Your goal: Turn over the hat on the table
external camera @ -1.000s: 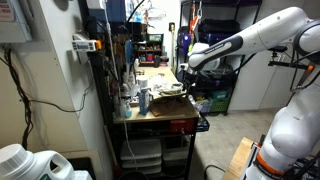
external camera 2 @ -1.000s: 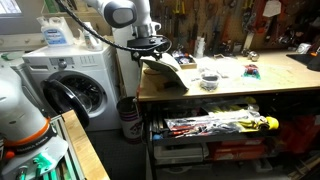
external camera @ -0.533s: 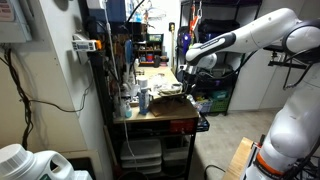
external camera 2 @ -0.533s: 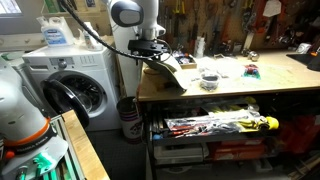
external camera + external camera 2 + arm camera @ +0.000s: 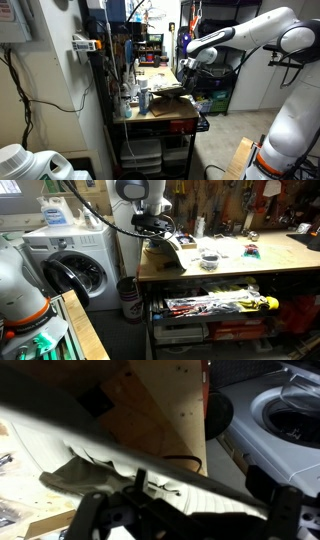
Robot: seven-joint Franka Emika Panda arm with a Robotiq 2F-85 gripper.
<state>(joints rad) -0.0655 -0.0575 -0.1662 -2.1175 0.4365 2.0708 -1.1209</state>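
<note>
The hat lies tilted at the end of the table, tan face up, its dark underside above the wooden top. It also shows in an exterior view on the wooden top. My gripper hovers right over the hat's raised brim, and shows in an exterior view. In the wrist view the brim crosses the frame as a dark band with pale weave below it. The gripper has its fingers wide apart on both sides of the brim, so it looks open.
A washing machine stands beside the table's end, and a bin sits below it. Bottles crowd one side of the top next to a tall dark rack. Small items lie further along the top.
The arm has risen slightly and shifted over the hat's brim. The hat keeps about the same tilted pose at the table's end.
</note>
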